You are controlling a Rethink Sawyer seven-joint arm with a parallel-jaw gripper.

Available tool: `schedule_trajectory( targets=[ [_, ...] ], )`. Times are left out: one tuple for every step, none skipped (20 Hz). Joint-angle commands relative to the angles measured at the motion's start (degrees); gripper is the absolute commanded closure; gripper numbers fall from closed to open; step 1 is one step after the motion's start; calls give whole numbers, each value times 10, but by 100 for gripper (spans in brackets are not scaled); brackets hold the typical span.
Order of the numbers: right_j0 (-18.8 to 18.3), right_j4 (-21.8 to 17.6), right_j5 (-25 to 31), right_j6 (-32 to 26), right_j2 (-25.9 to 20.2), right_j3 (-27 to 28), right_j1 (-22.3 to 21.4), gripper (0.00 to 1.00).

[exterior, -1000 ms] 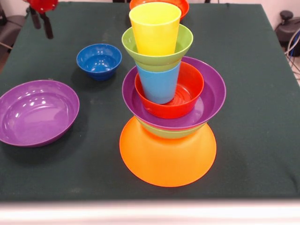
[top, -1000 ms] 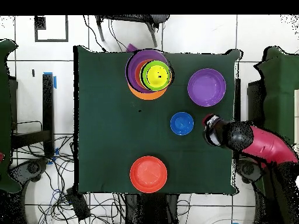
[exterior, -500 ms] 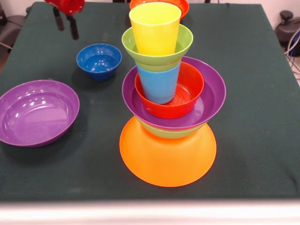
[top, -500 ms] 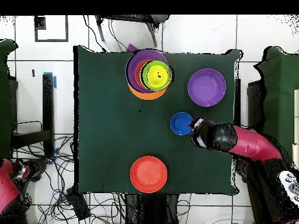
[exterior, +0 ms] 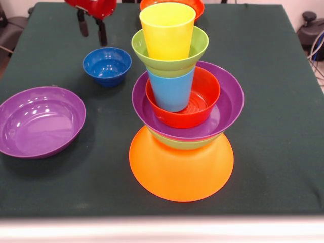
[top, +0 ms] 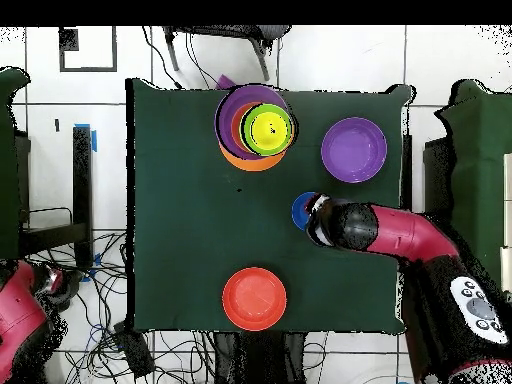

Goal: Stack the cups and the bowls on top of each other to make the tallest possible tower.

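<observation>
Tower point(exterior: 181, 109) sits near front-centre of the green table point(exterior: 273, 61) in front view, top-centre in overhead. Base = big orange bowl point(exterior: 181, 169) upside down. On it, bottom to top: green bowl point(exterior: 183, 143), only its rim showing; wide purple bowl point(exterior: 229, 109); red bowl point(exterior: 202, 104) nested in that; light blue cup point(exterior: 172, 91) standing in the red bowl; 2nd green bowl point(exterior: 197, 50) on the blue cup; yellow cup point(exterior: 167, 30) upright inside it. Stack's upper part sits off-centre, to the left in front view.

Loose items: purple bowl point(exterior: 40, 120) empty, front-view left, well apart from tower. Small dark blue bowl point(exterior: 107, 65) empty, behind it. Red-orange bowl point(top: 254, 298) alone at opposite side of table, open side up in overhead.

Gripper point(exterior: 91, 29) hangs above and just behind the blue bowl, fingers point(exterior: 102, 31) apart w/ a wide gap, holding nothing. Overhead: arm point(top: 400, 235) partly covers the blue bowl.
</observation>
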State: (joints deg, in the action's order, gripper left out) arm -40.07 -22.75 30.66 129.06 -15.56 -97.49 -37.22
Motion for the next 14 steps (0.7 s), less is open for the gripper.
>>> schedule_trajectory(
  targets=[
    [16,-5,-10,-8,-19,30,30,0],
    [15,-7,-15,-8,-18,32,37,0],
    [14,-10,-20,-8,-17,33,43,0],
    [12,-13,-27,-8,-15,34,50,0],
    [11,-14,-28,-10,-16,34,51,0],
    [9,-15,-29,-11,-16,34,52,0],
    [8,-15,-30,-13,-17,35,54,0],
    [7,-18,-33,-14,-16,34,56,0],
    [5,-18,-33,-15,-16,34,56,0],
    [4,-19,-34,-17,-17,35,57,0],
    [3,-20,-34,-18,-17,35,58,0],
    [2,-21,-34,-19,-16,36,60,0],
    [2,-22,-34,-20,-16,36,60,0],
    [1,-22,-34,-21,-16,36,60,0]
  ],
)
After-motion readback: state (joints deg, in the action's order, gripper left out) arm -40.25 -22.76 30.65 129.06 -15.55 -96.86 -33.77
